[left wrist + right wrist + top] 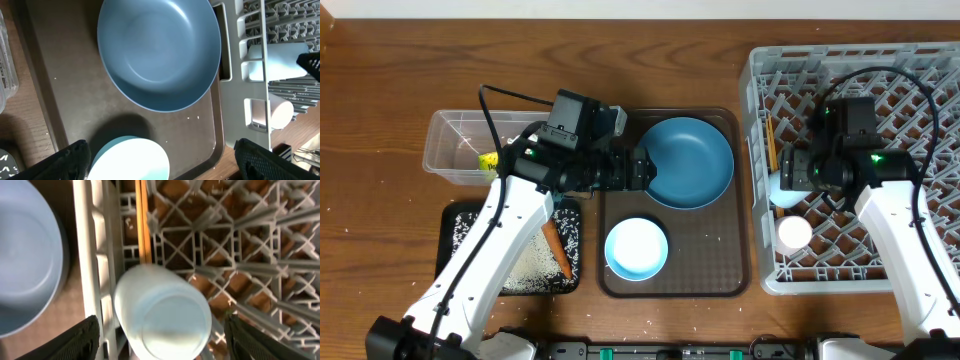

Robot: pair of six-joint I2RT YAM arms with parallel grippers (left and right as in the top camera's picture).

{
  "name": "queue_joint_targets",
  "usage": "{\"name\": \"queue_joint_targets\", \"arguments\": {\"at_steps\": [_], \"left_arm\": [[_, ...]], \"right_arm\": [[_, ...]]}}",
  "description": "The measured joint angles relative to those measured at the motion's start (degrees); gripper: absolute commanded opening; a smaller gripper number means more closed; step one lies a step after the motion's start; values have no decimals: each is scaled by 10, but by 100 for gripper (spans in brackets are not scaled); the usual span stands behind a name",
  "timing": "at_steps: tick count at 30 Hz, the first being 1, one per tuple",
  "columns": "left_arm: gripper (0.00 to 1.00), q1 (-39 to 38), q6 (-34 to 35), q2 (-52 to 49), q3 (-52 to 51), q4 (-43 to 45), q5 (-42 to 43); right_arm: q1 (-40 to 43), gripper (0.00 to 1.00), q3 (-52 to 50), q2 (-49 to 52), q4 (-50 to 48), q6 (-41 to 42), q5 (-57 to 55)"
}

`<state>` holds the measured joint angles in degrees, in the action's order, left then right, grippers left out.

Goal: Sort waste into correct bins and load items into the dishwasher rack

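Note:
The dark-blue plate (pixel 690 162) (pixel 159 52) and the light-blue bowl (pixel 636 248) (pixel 130 161) sit on the brown tray. My left gripper (pixel 645 170) (pixel 162 162) hovers open over the tray, at the plate's left rim, holding nothing. In the dishwasher rack (pixel 850 52) (pixel 240 240), the small light-blue cup (pixel 782 190) (pixel 162 312) stands bottom up. My right gripper (pixel 788 178) (pixel 162 340) is open around it, with a gap on both sides. The chopsticks (pixel 770 140) (pixel 144 225) and the white-pink cup (pixel 794 233) also lie in the rack.
The clear tub (pixel 455 150) holds a yellow-green wrapper (pixel 490 160). The black tray (pixel 460 235) holds rice grains and a carrot (pixel 558 250). The brown tray (pixel 715 275) lies between the bins and the rack. Rice specks dot the tray and the table's front edge.

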<state>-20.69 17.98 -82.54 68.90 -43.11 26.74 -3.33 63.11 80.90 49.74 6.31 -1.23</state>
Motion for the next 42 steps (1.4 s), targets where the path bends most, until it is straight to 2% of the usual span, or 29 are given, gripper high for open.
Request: {"name": "queue_joint_targets", "arguments": {"at_steps": [4, 16, 18, 20, 22, 28, 33, 42], "left_arm": [[94, 0, 0, 0, 0, 0, 0], [95, 0, 0, 0, 0, 0, 0], [94, 0, 0, 0, 0, 0, 0], [94, 0, 0, 0, 0, 0, 0], [94, 0, 0, 0, 0, 0, 0], [94, 0, 0, 0, 0, 0, 0], [95, 0, 0, 0, 0, 0, 0], [94, 0, 0, 0, 0, 0, 0]], "right_arm": [[0, 84, 0, 0, 11, 3, -4], [0, 82, 0, 47, 4, 18, -7], [0, 77, -1, 60, 3, 20, -7], [0, 64, -2, 64, 2, 21, -6], [-1, 57, -2, 64, 1, 23, -1], [-1, 52, -2, 60, 1, 24, 2], [-1, 40, -2, 30, 1, 23, -2], [-1, 38, -1, -61, -1, 16, -7]]}}
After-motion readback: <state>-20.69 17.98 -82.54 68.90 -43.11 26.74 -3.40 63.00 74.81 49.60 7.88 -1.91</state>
